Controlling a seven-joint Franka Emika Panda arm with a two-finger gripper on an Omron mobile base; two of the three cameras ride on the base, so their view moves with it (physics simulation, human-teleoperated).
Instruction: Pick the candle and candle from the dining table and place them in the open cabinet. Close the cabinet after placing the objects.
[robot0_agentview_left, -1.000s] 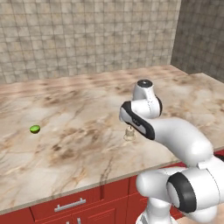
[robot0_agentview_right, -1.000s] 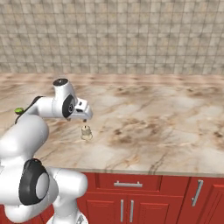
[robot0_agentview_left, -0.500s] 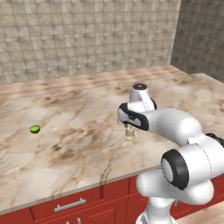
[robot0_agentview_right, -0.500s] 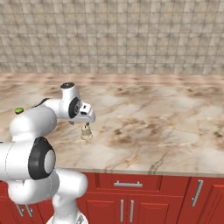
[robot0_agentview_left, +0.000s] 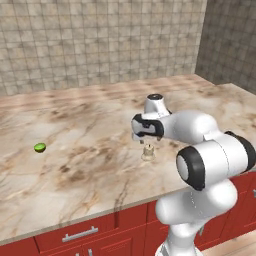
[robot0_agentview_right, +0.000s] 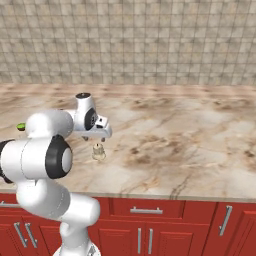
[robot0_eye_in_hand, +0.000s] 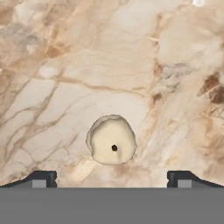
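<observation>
1. The pale cream candle (robot0_eye_in_hand: 111, 140) was seen standing on the dining table (robot0_agentview_left: 90, 165), directly below the gripper (robot0_eye_in_hand: 111, 178), apart from it.
2. The fingertips (robot0_eye_in_hand: 41, 178) were set wide, nothing held; their lower parts were cut off in the hand view.
3. The fingers were hard to make out in the base views.
4. A small green round thing (robot0_agentview_left: 40, 147) was partly hidden behind the arm in the right base view.
</observation>
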